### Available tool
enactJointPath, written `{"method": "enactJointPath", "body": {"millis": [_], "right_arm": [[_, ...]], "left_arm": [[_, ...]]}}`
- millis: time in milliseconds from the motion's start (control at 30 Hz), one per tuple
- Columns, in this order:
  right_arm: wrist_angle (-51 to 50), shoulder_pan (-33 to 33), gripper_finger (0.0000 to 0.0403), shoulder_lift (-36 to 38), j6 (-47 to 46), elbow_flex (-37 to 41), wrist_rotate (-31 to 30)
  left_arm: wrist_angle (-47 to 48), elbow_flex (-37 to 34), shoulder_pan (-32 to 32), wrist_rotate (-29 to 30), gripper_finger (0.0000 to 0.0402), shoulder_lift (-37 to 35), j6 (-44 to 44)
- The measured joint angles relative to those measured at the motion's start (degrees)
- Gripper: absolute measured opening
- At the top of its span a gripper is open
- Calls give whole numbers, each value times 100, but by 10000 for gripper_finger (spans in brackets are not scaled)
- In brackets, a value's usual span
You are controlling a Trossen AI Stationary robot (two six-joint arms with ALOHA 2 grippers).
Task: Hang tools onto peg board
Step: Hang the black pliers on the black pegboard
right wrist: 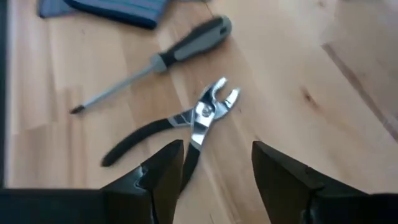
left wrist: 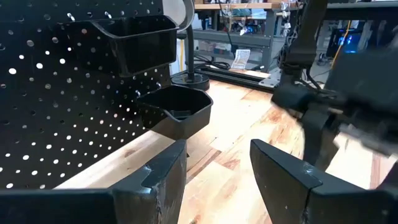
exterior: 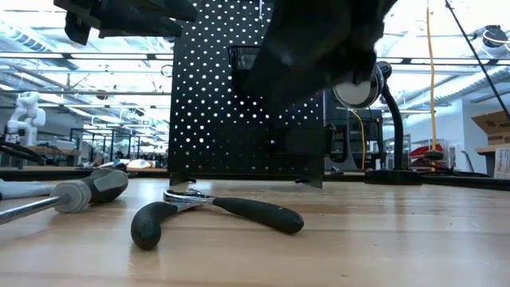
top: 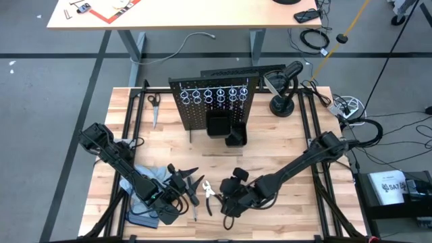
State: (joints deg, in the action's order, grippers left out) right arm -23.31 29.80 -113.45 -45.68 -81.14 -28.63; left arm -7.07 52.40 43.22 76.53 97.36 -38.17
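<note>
1. High view: jaws of the right gripper (top: 217, 204) stand apart and hold nothing, just beside the pliers (top: 210, 195) at the table's near edge. The left gripper (top: 191, 179), also parted and empty, waits beside the gloves (top: 138, 181). The peg board (top: 202, 111) stands well apart, with bare wood between.
2. Low view: the pliers (exterior: 215, 211) lie flat, handles splayed, beside the screwdriver (exterior: 80, 193).
3. Left wrist view: the black bins (left wrist: 177, 111) jut from the board; I would approach above them.
4. Right wrist view: best to close across the pliers (right wrist: 180, 127) near the pivot, clear of the screwdriver (right wrist: 155, 62).
</note>
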Motion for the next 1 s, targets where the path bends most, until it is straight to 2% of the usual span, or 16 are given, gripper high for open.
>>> {"method": "enactJointPath", "body": {"millis": [267, 367, 533, 567, 767, 1000], "right_arm": [[373, -135, 184, -380, -148, 4, 338], [490, -149, 184, -418, -88, 4, 326], [509, -209, 184, -433, -14, 4, 380], [511, -227, 184, -433, 12, 4, 451], [521, -291, 184, -435, 239, 4, 805], [503, -332, 184, -487, 459, 2, 955]], "left_arm": [[-9, 15, 160, 0, 174, -78, 705], [55, 31, 212, 5, 132, -207, 762], [74, 31, 327, 17, 22, -273, 1077], [72, 31, 343, 17, 12, -273, 1144], [52, 31, 356, 132, 6, -273, 1198], [29, 31, 401, 306, 5, -273, 1200]]}}
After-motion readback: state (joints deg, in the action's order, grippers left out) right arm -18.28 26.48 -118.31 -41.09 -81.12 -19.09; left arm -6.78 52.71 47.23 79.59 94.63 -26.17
